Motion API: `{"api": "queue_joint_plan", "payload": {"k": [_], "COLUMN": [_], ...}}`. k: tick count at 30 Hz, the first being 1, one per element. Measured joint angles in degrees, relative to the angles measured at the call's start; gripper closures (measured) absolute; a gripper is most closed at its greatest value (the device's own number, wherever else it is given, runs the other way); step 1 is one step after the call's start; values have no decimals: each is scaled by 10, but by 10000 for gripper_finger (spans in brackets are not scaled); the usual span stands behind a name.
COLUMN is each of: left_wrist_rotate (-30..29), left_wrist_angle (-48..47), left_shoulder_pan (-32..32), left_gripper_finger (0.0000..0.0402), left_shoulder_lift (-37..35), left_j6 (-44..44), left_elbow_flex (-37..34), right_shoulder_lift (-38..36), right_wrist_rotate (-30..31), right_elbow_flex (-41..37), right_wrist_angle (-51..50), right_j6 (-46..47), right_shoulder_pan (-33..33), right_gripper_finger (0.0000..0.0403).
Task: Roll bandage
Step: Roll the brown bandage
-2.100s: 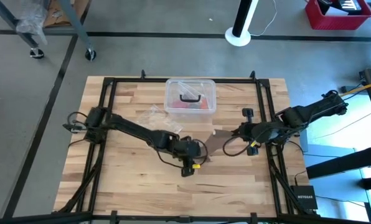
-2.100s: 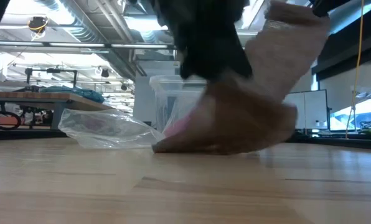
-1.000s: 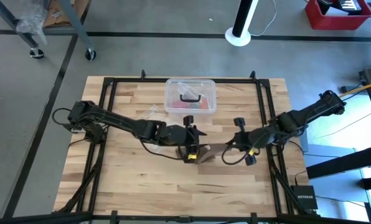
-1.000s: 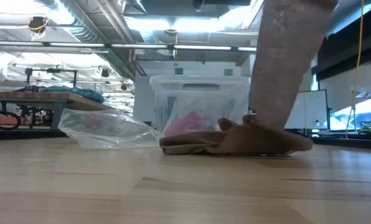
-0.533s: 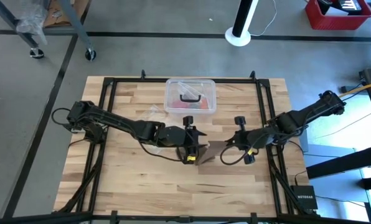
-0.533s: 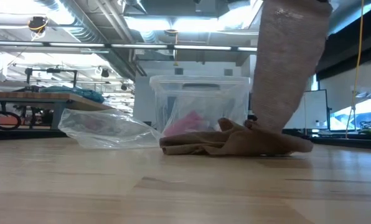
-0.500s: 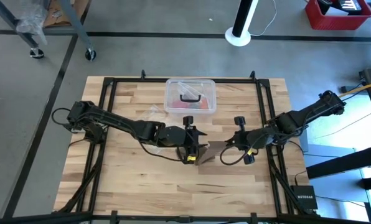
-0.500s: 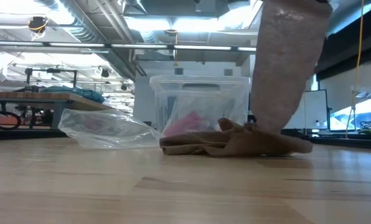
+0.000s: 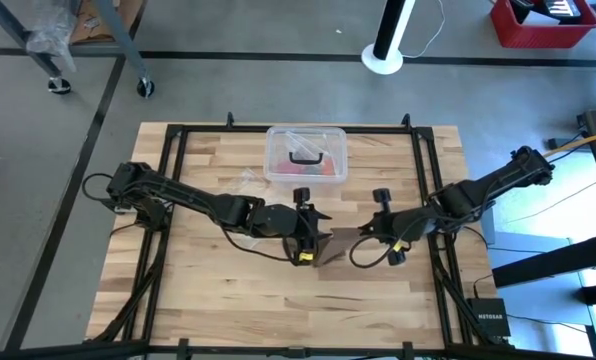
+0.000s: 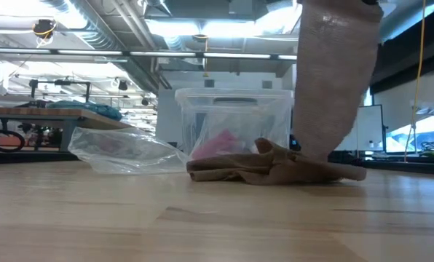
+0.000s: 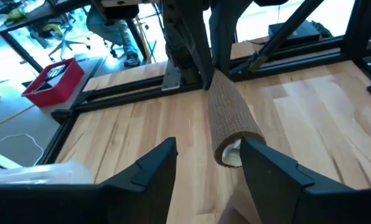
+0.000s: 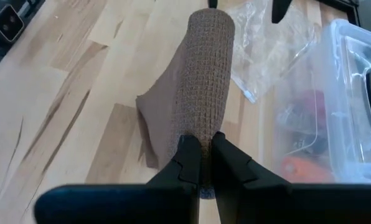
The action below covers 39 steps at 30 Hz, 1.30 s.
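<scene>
The brown bandage (image 9: 338,243) lies at mid-table between my two grippers. Its lower part is a flat heap on the table (image 10: 275,171). From there a curled strip (image 10: 333,87) rises to my right gripper (image 9: 363,233), which is shut on it (image 12: 205,138). My left gripper (image 9: 318,243) is open just left of the heap. In the left wrist view the curled strip's open end is near the tip of its right finger. Whether a finger touches the bandage I cannot tell. My right gripper pinches the bandage's raised upper part (image 12: 201,127) between its two fingers, coming from the table's right side. The strip (image 12: 207,74) runs on from the fingertips along the fingers and slopes down to the heap (image 12: 154,124) on the table, fairly straight.
A clear plastic box with a black handle (image 9: 306,155) stands behind the bandage toward the far edge. A clear thin plastic bag (image 9: 246,183) lies to its left. A black frame (image 9: 178,135) runs around the tabletop. Bare wood lies toward the near edge.
My right gripper has moved a little toward the table's left, nearer my left gripper, still shut on the bandage. The raised strip stands a little steeper; the heap on the table has stayed in place.
</scene>
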Motion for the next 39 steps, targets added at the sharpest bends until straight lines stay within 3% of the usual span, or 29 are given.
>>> {"api": "queue_joint_plan", "payload": {"k": [13,19,39], "left_wrist_rotate": [-7,-56,-65], "left_wrist_angle": [1,21,18], "left_shoulder_pan": [-3,-1,18], "left_gripper_finger": [231,231,231], "left_shoulder_lift": [-7,-7,-6], "left_j6": [-14,-44,-130], "left_elbow_flex": [0,0,0], "right_shoulder_lift": [-5,-9,-31], "right_wrist_rotate": [-1,33,49], "right_elbow_flex": [0,9,10], "right_wrist_angle": [14,-9,-26], "right_j6": [0,0,-3], "right_shoulder_pan": [0,0,0], "right_gripper_finger": [380,380,380]}}
